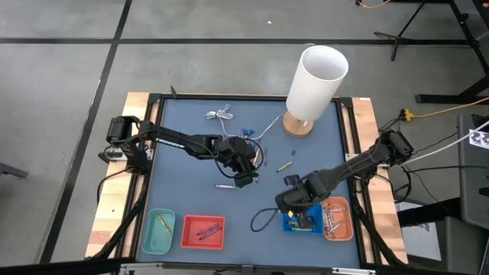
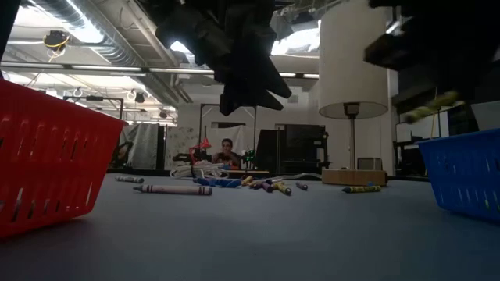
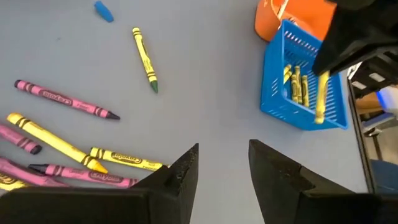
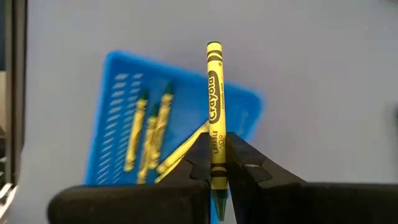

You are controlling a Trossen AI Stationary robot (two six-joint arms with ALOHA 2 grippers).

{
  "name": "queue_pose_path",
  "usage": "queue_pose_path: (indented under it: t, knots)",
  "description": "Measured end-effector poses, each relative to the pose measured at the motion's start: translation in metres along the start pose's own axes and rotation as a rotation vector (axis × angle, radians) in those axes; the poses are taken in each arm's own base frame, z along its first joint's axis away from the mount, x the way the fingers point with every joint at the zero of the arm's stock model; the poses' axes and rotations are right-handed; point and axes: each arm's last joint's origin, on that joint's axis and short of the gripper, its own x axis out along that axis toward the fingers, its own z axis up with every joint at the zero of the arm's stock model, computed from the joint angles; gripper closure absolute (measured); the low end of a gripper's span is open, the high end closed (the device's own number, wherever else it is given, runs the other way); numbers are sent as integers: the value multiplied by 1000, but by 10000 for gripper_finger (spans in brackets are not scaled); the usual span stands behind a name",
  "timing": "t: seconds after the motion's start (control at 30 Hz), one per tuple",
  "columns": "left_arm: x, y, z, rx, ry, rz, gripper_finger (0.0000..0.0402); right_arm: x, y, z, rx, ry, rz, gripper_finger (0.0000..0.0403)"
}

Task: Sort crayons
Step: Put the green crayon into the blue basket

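Table (image 1: 191, 145): blue-grey mat in a black frame, both arms reaching in over it.
Lamp (image 1: 315, 84): white shade on a round wooden base, at the far side of the mat.
Left arm: stretched from the left edge toward mid-table; left gripper (image 3: 222, 169) hangs above the mat near the loose crayons, fingers apart with nothing between them.
Right arm: coming in from the right edge; right gripper (image 4: 217, 165) sits over the blue basket, fingers clamped on a yellow crayon (image 4: 215, 106) that sticks out straight past the fingertips.
Red basket (image 1: 203, 232): near edge, a few crayons inside.
Teal tray (image 1: 159, 232): just left of the red basket, one yellow stick in it.
Blue basket (image 3: 305, 81): near edge on the right, several yellow crayons lying inside.
Orange tray (image 1: 338, 219): touching the blue basket's right side, pale sticks in it.
Cable (image 1: 220, 116): thin, white, coiled at the far side.
Loose crayons (image 3: 65, 99): yellow, pink and purple, scattered mid-table below the left gripper; one green-yellow one (image 1: 286, 165) lies apart, near the lamp base.
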Motion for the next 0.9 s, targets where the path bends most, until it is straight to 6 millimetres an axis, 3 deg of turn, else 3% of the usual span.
queue_pose_path:
  t: [0.2,0.33,0.53,0.77,0.9]
  knots:
    - [0,4,-2,24,16,43,276,2,24,-11,76,55,-1,374]
    - [-3,19,-1,63,58,95,276,3,37,-15,94,61,3,374]
    - [-14,58,0,158,170,197,276,4,47,-19,64,66,8,373]
    - [-34,109,1,255,303,286,276,4,47,-19,66,65,7,371]
    - [-46,132,2,290,344,312,276,4,47,-19,78,66,7,351]
